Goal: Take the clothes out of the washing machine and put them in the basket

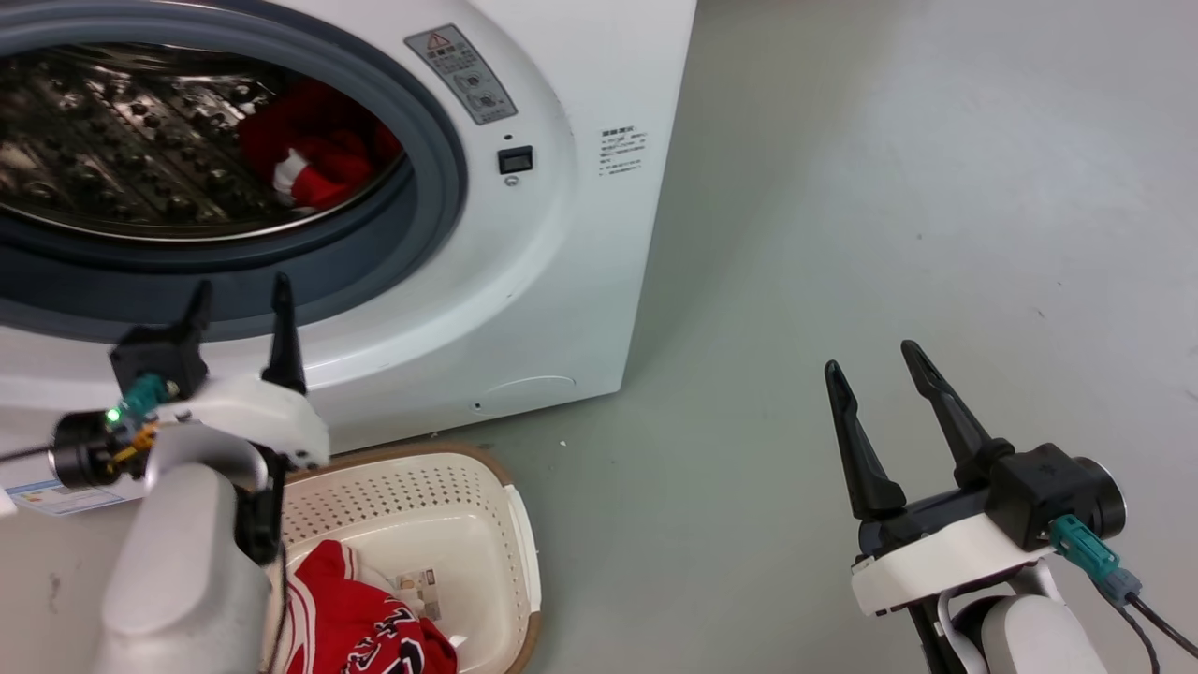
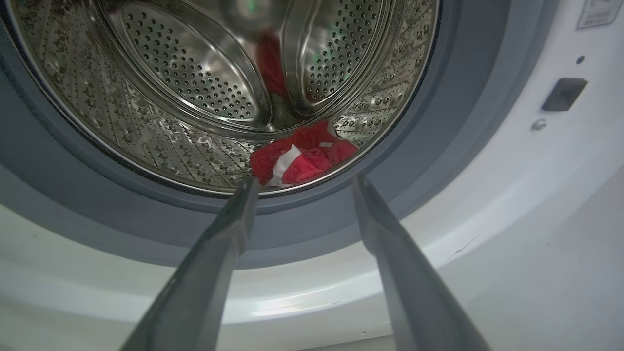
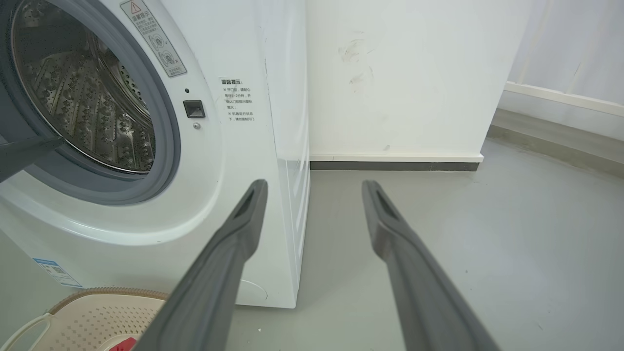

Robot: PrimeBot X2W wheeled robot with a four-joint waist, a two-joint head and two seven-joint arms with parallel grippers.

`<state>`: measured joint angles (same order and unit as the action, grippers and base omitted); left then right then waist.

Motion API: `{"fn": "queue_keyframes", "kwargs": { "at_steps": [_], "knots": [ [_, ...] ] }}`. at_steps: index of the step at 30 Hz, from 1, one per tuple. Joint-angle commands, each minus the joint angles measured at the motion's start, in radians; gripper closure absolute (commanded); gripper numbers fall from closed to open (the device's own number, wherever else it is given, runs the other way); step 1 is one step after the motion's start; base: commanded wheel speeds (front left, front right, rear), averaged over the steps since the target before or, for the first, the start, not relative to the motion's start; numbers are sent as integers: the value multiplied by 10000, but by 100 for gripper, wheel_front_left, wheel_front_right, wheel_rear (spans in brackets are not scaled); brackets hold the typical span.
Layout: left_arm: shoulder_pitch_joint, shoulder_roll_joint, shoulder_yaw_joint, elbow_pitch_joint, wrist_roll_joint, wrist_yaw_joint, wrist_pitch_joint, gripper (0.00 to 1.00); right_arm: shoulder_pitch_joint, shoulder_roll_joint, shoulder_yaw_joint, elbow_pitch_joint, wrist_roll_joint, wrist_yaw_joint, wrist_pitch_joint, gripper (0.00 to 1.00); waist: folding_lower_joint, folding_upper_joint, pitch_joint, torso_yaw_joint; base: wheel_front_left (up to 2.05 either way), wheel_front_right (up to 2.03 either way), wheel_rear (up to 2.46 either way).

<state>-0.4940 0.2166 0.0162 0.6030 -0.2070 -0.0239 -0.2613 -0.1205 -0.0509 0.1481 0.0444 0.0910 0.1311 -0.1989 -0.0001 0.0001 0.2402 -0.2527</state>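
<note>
Head view: washing machine (image 1: 562, 234) takes up 9–12 o'clock, w/ its steel drum (image 1: 122, 140) seen thru the grey porthole ring. A red garment (image 1: 318, 159) w/ a bit of white lies bunched in the drum, at the porthole's 3 o'clock side, near the front lip.

The left gripper (image 1: 239, 285) is at 9 o'clock, fingers spread apart w/ nothing btwn them. Its tips are in front of the ring's lower part, outside the drum. In the left wrist view the red garment sits at the drum's 6 o'clock, just past the fingertips & lined up btwn them, not touched.

The basket (image 1: 510, 505) stands on the floor (image 1: 889, 187) at 7 o'clock, right by the machine's front base. In it lies a striped garment (image 1: 365, 618), red w/ black-and-white print, partly hidden by the left forearm. A paper label (image 1: 416, 585) on the basket bottom is just beside it.

The right gripper (image 1: 870, 358) is at 4 o'clock over bare floor, well apart from machine & basket, fingers spread wide, empty. The right wrist view shows it aimed past the machine's side corner at a white wall (image 3: 404, 73), basket rim at 7 o'clock.
</note>
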Motion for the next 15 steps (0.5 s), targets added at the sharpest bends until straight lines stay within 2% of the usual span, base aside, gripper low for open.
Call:
{"fn": "queue_keyframes", "kwargs": {
  "at_steps": [1, 15],
  "knots": [
    [-409, 203, 18, 276, -13, -108, 99, 0, 3, 13, 32, -40, 93, -7, -67, 0, 1, -1, 220, -238, 0, 0, 0],
    [-3145, 2076, 152, 2696, -152, -611, 1463, 0, -342, 16, 489, 176, 506, -7, -408, 0, 1, -1, 1710, -1632, 0, 0, 0]
  ]
}}
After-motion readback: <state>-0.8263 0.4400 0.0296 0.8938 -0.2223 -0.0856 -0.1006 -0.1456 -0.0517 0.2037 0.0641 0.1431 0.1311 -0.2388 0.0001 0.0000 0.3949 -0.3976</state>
